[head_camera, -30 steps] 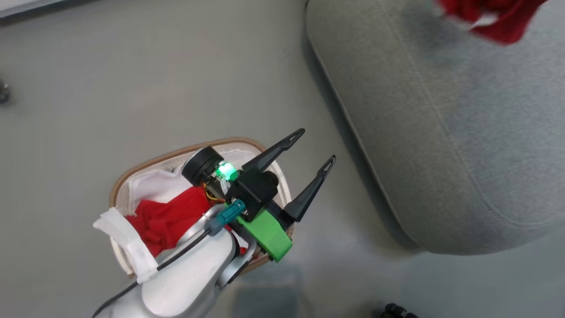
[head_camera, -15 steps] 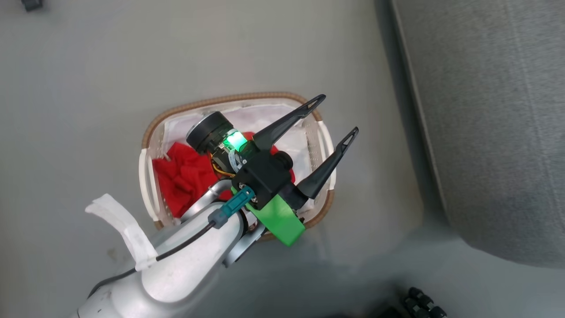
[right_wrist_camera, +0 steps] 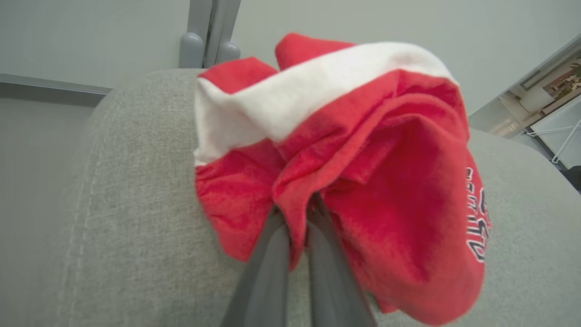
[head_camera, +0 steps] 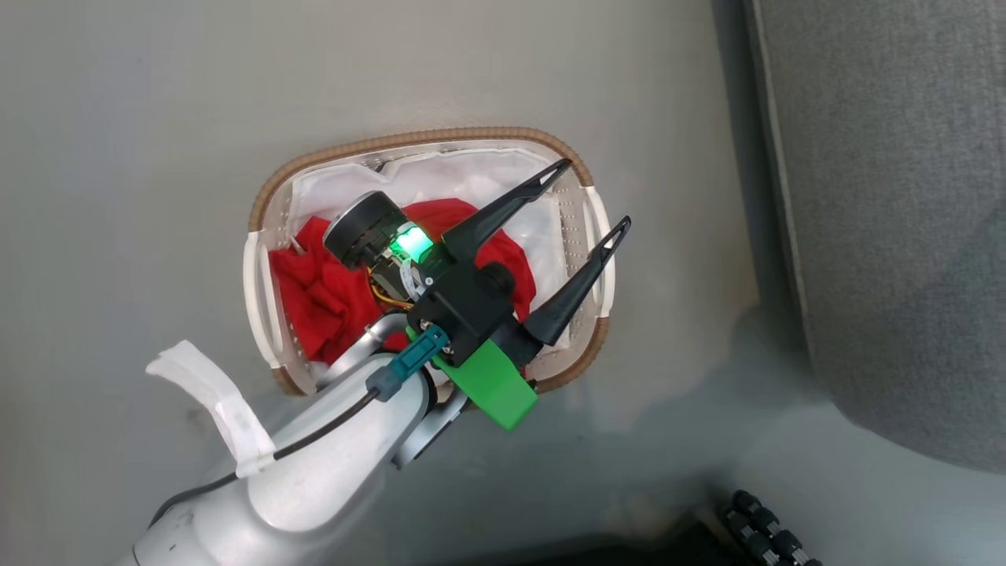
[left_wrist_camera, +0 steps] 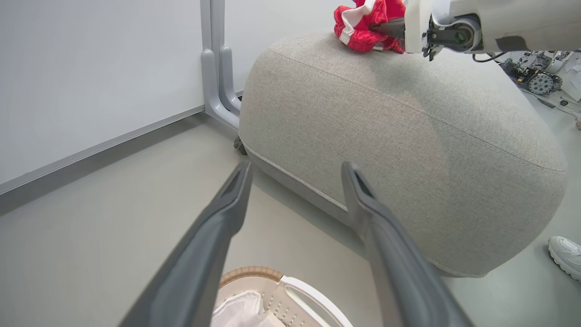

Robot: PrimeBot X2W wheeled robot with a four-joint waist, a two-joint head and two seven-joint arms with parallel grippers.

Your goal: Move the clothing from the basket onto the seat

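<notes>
The cream basket (head_camera: 424,141) with its brown rim stands on the floor, and red clothing (head_camera: 314,291) lies bunched inside it. My left gripper (head_camera: 597,192) hovers open above the basket's right side, nothing between its fingers. From the left wrist, that gripper (left_wrist_camera: 296,167) points at the grey seat (left_wrist_camera: 408,136), with the basket's rim (left_wrist_camera: 254,272) just below. My right gripper (right_wrist_camera: 297,213) is shut on a red garment with a white band (right_wrist_camera: 386,181), which hangs over the seat (right_wrist_camera: 136,181). That garment (left_wrist_camera: 363,22) and the right gripper (left_wrist_camera: 390,27) show atop the seat.
The white liner (head_camera: 471,177) lines the basket. The seat's side (head_camera: 888,196) rises just right of the basket. A grey post (left_wrist_camera: 218,68) and wall panel stand behind the seat. A person's white shoe (left_wrist_camera: 565,254) is near its right end. Black ribbed parts (head_camera: 762,534) lie bottom right.
The head camera has turned, so the basket now sits higher and nearer the middle, and the garment on the seat has left that view. The left gripper stays open above the basket.
</notes>
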